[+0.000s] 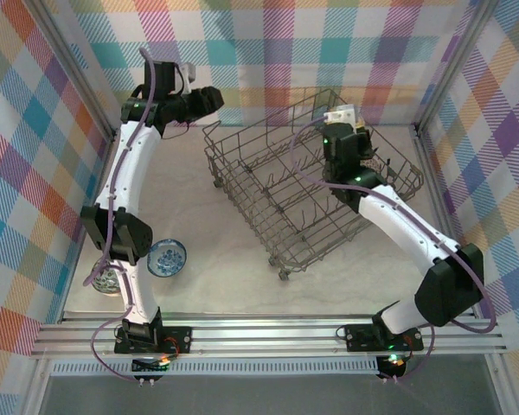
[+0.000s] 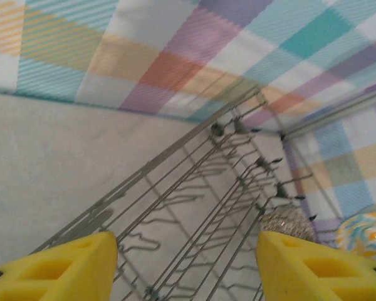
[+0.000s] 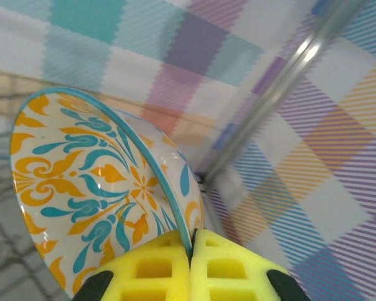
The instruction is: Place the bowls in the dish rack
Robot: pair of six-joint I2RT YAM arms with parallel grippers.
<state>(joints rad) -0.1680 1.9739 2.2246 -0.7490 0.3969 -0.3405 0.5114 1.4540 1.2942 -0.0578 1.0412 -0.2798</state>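
Yellow fingers of my right gripper (image 3: 191,254) are clamped on the rim of an orange-and-teal floral bowl (image 3: 100,182), held tilted over the far right part of the dish rack (image 1: 251,186). My left gripper (image 2: 188,260) has its jaws apart with nothing between them, near the rack's far left corner. I note a blue-and-white bowl (image 1: 168,257) on the table (image 1: 233,285) beside the left arm, apart from the rack.

Pale speckled tabletop (image 1: 233,285); pastel plaid cloth walls (image 1: 35,130) on three sides; aluminium rail (image 1: 268,339) along the near edge
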